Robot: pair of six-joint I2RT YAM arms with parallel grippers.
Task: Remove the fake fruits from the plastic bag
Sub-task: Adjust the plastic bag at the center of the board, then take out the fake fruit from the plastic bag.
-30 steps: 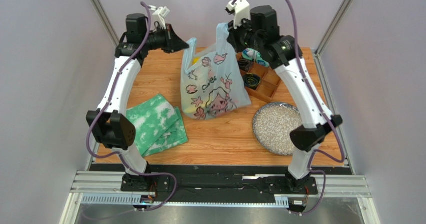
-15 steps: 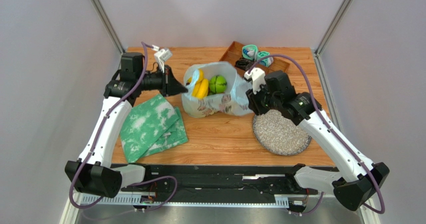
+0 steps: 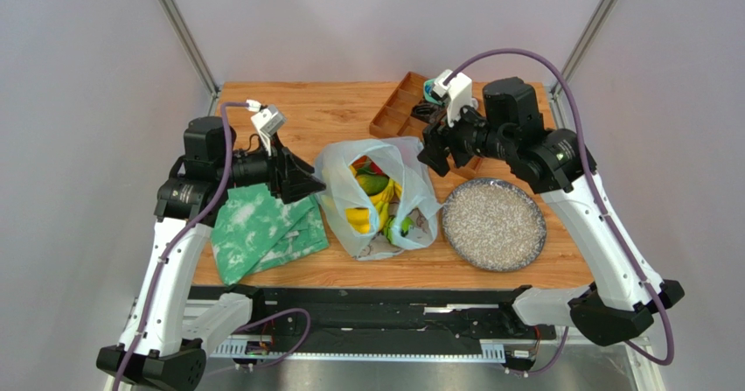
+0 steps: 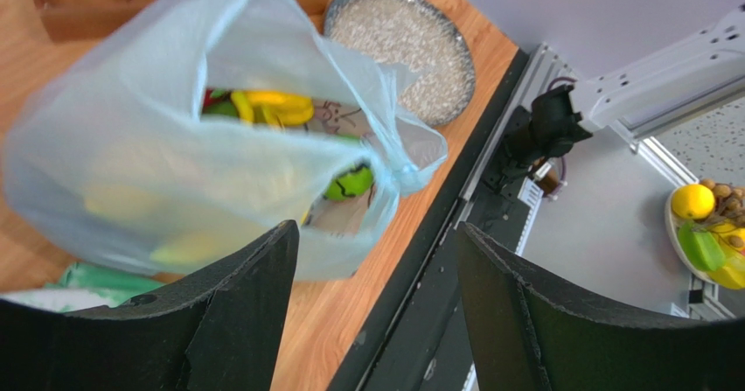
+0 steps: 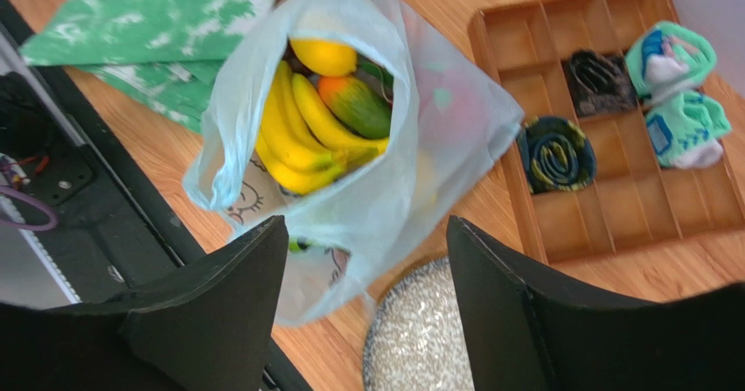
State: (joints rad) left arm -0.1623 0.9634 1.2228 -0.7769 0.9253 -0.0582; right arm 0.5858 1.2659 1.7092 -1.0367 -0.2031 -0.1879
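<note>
The pale-blue plastic bag (image 3: 418,194) lies slumped on the wooden table with its mouth gaping. Inside it show fake fruits: a yellow banana bunch (image 3: 363,217), a green-orange mango (image 3: 372,184) and a green fruit (image 3: 402,226). My left gripper (image 3: 313,184) hovers open at the bag's left edge, with nothing between its fingers. My right gripper (image 3: 435,155) hangs open above the bag's right side, also with nothing in it. The right wrist view looks down into the bag (image 5: 437,146) at bananas (image 5: 297,137), a lemon (image 5: 323,57) and the mango (image 5: 354,107). The left wrist view shows the bag (image 4: 175,164) beyond the open gripper (image 4: 376,229).
A green-and-white cloth (image 3: 262,229) lies left of the bag. A speckled plate (image 3: 494,225) sits to its right. A wooden compartment tray (image 3: 389,115) with rolled socks stands at the back. The table's front edge is just below the bag.
Both grippers held the bag up by its handles, lowered it to the table and opened. The bag dropped, slumped toward the front edge, and both arms moved that way too.
</note>
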